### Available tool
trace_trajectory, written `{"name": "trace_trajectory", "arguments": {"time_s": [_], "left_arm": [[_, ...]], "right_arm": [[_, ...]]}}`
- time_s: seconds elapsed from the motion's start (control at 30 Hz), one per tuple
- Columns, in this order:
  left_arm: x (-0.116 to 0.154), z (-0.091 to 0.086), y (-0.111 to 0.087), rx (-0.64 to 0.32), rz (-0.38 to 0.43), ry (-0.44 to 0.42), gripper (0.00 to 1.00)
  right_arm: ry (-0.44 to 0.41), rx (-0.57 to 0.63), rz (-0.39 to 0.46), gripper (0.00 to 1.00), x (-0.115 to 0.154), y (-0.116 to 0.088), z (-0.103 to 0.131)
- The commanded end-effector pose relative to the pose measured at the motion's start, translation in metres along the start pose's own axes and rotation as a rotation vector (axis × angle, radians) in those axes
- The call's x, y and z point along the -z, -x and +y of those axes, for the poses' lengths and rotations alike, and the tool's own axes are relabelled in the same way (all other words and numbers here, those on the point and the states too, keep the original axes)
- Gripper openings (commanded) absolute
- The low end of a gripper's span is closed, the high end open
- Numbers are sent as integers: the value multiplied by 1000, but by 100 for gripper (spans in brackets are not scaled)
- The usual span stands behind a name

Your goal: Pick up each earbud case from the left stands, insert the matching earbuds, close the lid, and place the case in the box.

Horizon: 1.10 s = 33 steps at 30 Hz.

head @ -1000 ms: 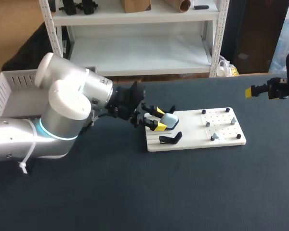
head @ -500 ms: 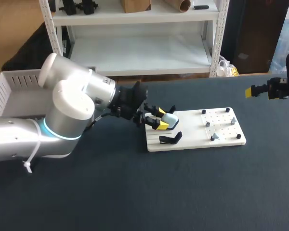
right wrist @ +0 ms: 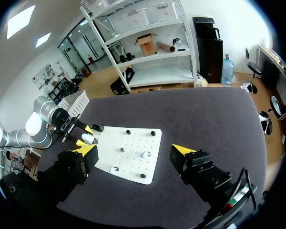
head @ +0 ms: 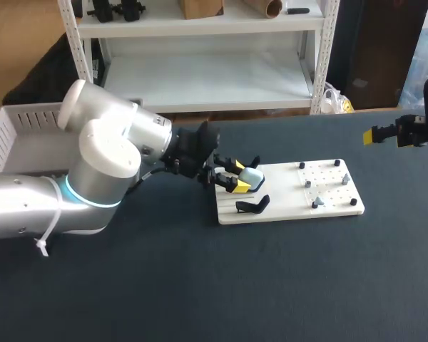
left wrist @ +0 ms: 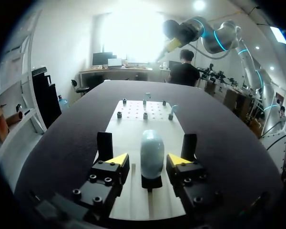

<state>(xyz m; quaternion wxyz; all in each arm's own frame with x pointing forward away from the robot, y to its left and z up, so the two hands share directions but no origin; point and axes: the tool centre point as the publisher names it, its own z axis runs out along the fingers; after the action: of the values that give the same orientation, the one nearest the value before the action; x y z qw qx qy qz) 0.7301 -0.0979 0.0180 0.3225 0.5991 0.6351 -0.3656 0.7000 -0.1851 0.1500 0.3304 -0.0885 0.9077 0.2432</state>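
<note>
Straddling the pale earbud case [left wrist: 151, 150], upright on its black stand [left wrist: 151, 182] on the white board [left wrist: 133, 114], the left claw [left wrist: 148, 160] is spread with neither finger touching; closing off-centre could knock the case over.

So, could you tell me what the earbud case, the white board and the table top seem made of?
Earbud case: likely smooth plastic, pale blue with a soft sheen.
White board: probably rigid matte plastic, flat with drilled holes.
Table top: looks like dark felt or cloth, dull, no glare.
</note>
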Motion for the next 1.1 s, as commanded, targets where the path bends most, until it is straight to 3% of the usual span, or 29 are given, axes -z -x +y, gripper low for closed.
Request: {"name": "trace_trajectory", "arguments": {"time_s": [0.03,0.27,0.47,0.53,0.63,0.87,1.1], "left_arm": [[0,0,0,-1,-4,-1,47],[2,-1,0,-3,-9,3,41],[3,-2,-1,-2,-11,5,29],[5,-2,-1,-2,-14,7,13],[8,-2,1,-3,-21,11,0],[22,-11,10,-29,-58,8,0],[39,-35,37,-72,-160,15,0]], "right_arm": [[0,0,0,100,0,0,0],[0,0,0,100,0,0,0],[0,0,0,100,0,0,0],[0,0,0,100,0,0,0],[0,0,0,100,0,0,0],[0,0,0,100,0,0,0],[0,0,0,100,0,0,0]]}}
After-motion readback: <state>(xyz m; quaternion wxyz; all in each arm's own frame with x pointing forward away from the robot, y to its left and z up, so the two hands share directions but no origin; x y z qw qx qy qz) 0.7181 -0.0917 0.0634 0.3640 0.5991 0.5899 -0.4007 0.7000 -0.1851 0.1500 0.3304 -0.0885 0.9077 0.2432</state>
